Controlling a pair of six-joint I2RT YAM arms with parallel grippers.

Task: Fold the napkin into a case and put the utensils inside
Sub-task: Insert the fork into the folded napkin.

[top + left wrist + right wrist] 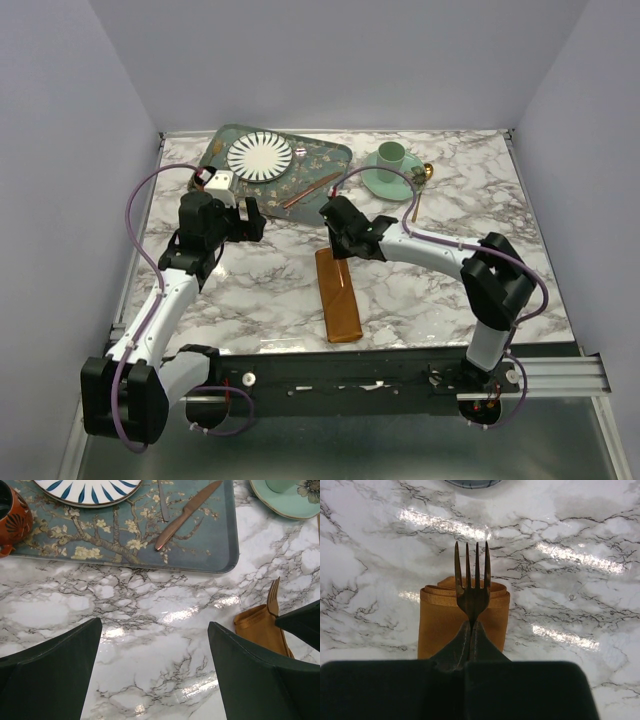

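Right wrist view: the right gripper (pixel 470 632) is clamped on the neck of the copper-gold fork (pixel 472 587). Its tines stick out past the far end of the rust-orange case (pixel 440 625), and its handle is hidden under the gripper. The case lies flat on the marble table (pixel 580 605), a long narrow pouch. In the top view the left gripper (pixel 245 215) hangs left of the case, well apart from it, jaws spread wide and holding nothing. The knife (pixel 311 190) lies beyond the case on the patterned green tray (pixel 330 152). The spoon (pixel 418 195) rests beyond and right of the case, beside the mint saucer (pixel 385 185)
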